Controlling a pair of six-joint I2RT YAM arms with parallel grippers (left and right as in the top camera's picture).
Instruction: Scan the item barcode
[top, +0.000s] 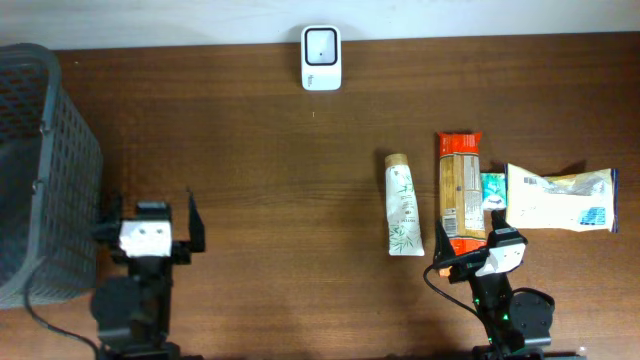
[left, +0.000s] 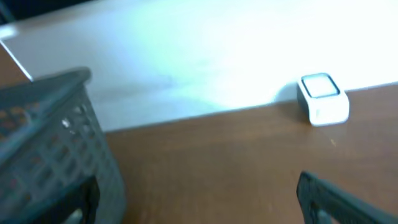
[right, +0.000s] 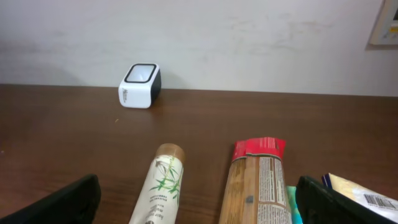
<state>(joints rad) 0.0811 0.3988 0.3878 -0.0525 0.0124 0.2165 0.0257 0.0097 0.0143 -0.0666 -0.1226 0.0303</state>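
Both claws stand released and empty above the wooden table (top: 250, 150), with the goods at right of centre and the scanner at top centre.
In the overhead view a dark mesh basket (top: 40, 170) fills the left edge; the left gripper (top: 150, 222) sits lower left just beside it, jaws spread, holding nothing. The right gripper (top: 470, 242) sits lower right, jaws wide, over the near end of the orange packet (top: 459, 190). A cream pouch (top: 558, 198) lies at far right with a barcode showing on it in the right wrist view. A small teal pack (top: 492, 187) lies between pouch and packet. A pale tube (top: 403, 205) lies left of the packet. The white scanner (top: 321, 57) stands well apart at the table's far edge.
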